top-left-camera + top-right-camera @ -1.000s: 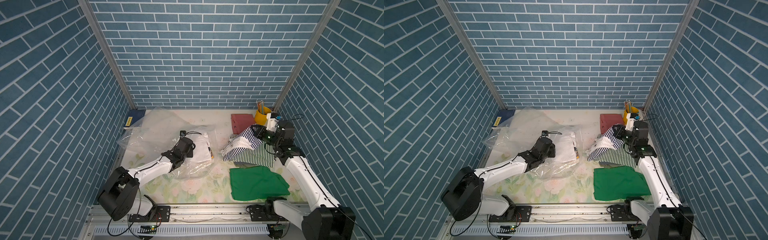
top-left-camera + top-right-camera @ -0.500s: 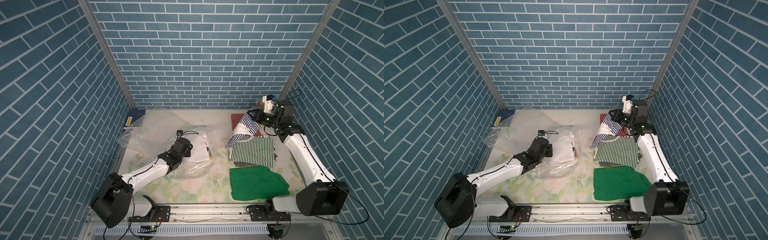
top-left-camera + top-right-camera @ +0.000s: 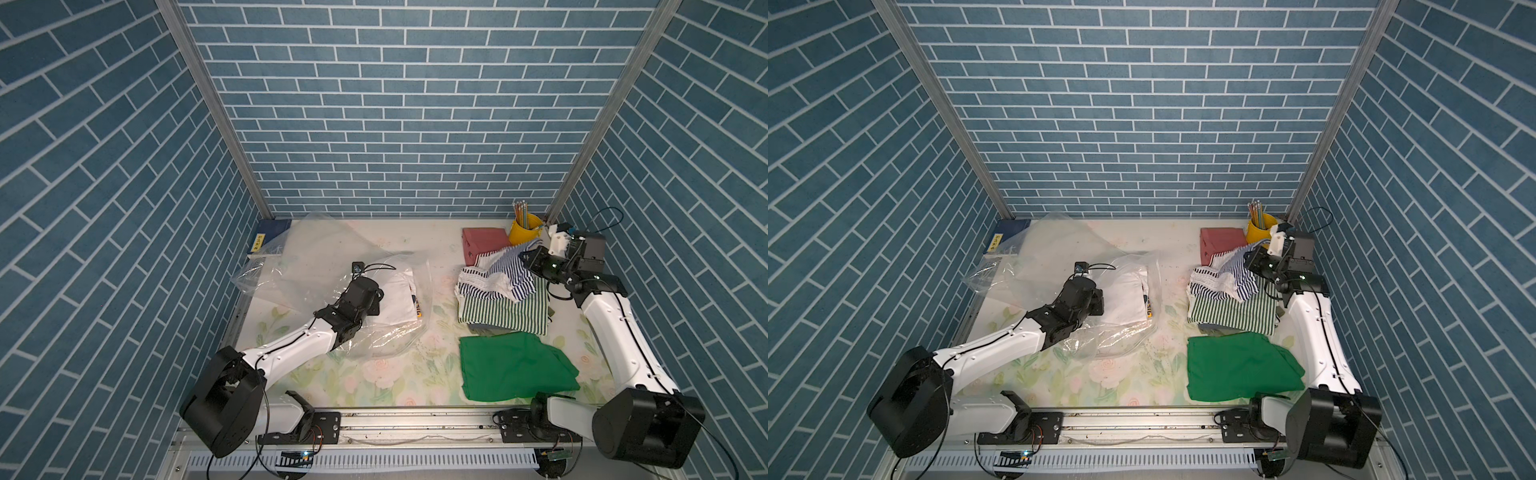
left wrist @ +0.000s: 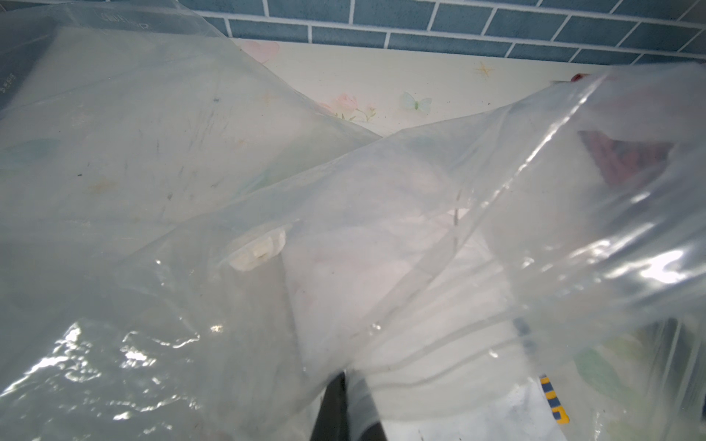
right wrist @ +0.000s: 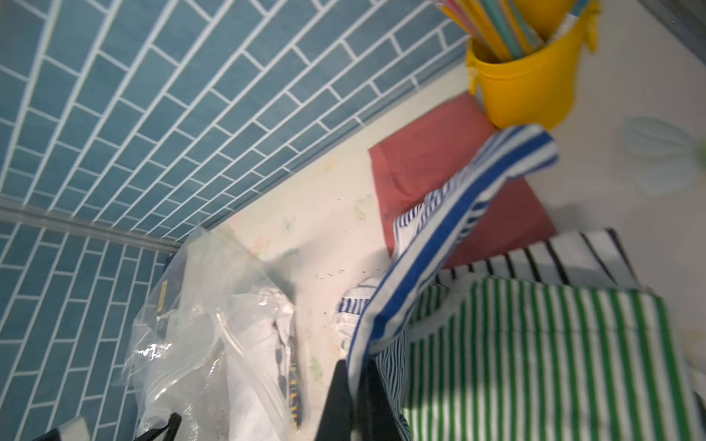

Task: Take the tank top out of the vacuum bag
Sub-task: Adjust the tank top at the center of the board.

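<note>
Currently, right pincer (image 5: 353, 382) clamps blue-and-white striped tank top (image 3: 496, 276), outside clear plastic vacuum bag (image 3: 316, 257); left pincer (image 4: 345, 385) pinches bag film, white folded garment (image 3: 397, 299) inside.

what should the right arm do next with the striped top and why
Probably open the right gripper and let go. It is shut on the blue-striped tank top, which lies clear of the vacuum bag and mostly drapes over the green-striped garment. The left gripper pinches the bag, so nothing more seems to need pulling.
</note>
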Tool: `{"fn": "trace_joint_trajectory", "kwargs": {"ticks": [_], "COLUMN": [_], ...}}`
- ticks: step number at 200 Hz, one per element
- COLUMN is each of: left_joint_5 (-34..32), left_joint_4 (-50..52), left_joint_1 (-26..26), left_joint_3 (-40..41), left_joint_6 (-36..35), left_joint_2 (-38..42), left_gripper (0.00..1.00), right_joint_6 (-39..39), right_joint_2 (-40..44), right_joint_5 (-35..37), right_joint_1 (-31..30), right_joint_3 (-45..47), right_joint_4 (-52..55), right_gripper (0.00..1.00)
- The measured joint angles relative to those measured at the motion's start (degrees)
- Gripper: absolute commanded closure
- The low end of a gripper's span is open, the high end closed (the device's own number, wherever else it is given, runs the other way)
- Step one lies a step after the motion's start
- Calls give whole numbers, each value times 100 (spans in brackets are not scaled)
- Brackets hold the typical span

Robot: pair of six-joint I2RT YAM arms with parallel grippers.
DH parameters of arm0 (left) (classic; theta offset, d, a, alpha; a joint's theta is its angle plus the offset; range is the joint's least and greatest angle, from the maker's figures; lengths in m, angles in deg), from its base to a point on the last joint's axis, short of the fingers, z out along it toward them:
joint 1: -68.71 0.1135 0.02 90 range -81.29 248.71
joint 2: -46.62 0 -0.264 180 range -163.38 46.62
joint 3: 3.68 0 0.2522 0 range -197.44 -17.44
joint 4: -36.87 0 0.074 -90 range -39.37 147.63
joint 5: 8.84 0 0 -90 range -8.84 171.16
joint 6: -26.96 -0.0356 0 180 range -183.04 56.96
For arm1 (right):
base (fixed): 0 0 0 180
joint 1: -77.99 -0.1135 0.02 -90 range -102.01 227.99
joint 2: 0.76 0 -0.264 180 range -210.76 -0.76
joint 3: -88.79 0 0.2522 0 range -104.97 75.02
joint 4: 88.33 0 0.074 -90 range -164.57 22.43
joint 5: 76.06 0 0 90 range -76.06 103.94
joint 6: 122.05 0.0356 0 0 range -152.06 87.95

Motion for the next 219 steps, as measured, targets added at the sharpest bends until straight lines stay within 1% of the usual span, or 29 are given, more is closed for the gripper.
{"fn": "trace_joint_trajectory", "kwargs": {"ticks": [16, 47, 48, 54, 59, 60, 61, 64, 65, 66, 67, 68, 69, 71, 72, 74, 76, 92, 107, 124, 137, 150, 189, 219], "left_joint_5": [39, 122, 125, 129, 129, 129, 131, 131, 129, 131, 131, 131, 129, 129, 129, 129, 129, 125, 122, 125, 129, 142, 168, 192], "left_joint_4": [-46, -120, -120, -122, -125, -125, -125, -122, -122, -122, -122, -122, -122, -120, -120, -120, -120, -120, -120, -120, -122, -122, -140, -234], "left_joint_1": [7, 9, 9, 9, 11, 11, 11, 11, 11, 11, 11, 11, 11, 11, 11, 11, 11, 13, 20, 24, 24, 24, 26, 28], "left_joint_3": [0, 0, 0, 0, 0, 0, 0, 0, 0, 0, 0, 0, 0, 0, 0, 0, 0, 0, 0, 0, 0, 0, 11, 136], "left_joint_6": [0, 0, 0, 0, 0, 0, 0, 0, 0, 0, 0, -2, 0, 0, 0, 0, 0, 0, -2, 0, 0, 0, 0, 7], "left_joint_2": [-15, -81, -81, -81, -81, -81, -81, -81, -81, -81, -81, -81, -81, -81, -81, -81, -81, -81, -81, -81, -81, -81, -81, -81], "left_gripper": [100, 100, 100, 100, 100, 100, 100, 100, 100, 100, 100, 100, 100, 100, 100, 100, 100, 100, 100, 100, 100, 100, 100, 100], "right_joint_6": [-149, -466, -470, -511, -509, -509, -507, -518, -518, -518, -518, -522, -522, -525, -527, -531, -533, -553, -621, -684, -684, -691, -654, -638], "right_joint_2": [74, 61, 59, 37, 9, 7, 4, -15, -26, -28, -31, -39, -42, -46, -48, -50, -50, 46, 240, 522, 682, 734, 699, 393], "right_joint_5": [227, 953, 970, 1099, 1200, 1215, 1231, 1307, 1349, 1362, 1370, 1414, 1434, 1482, 1521, 1569, 1598, 2024, 2260, 2258, 2197, 2166, 2153, 2350], "right_joint_1": [203, 393, 400, 452, 496, 503, 507, 525, 533, 538, 540, 546, 551, 557, 560, 564, 568, 599, 599, 586, 479, 179, -1156, -2035], "right_joint_3": [37, 114, 116, 149, 168, 170, 173, 184, 188, 190, 192, 197, 201, 210, 216, 227, 236, 350, 372, 369, 372, 372, 619, 831], "right_joint_4": [210, 411, 413, 415, 422, 424, 426, 433, 435, 437, 437, 439, 442, 442, 442, 442, 442, 448, 487, 466, 409, 345, -48, -404], "right_gripper": [100, 99, 98, 78, 66, 60, 60, 48, 36, 36, 31, 20, 20, 10, 6, 2, 1, 1, 1, 7, 9, 10, 12, 12]}}
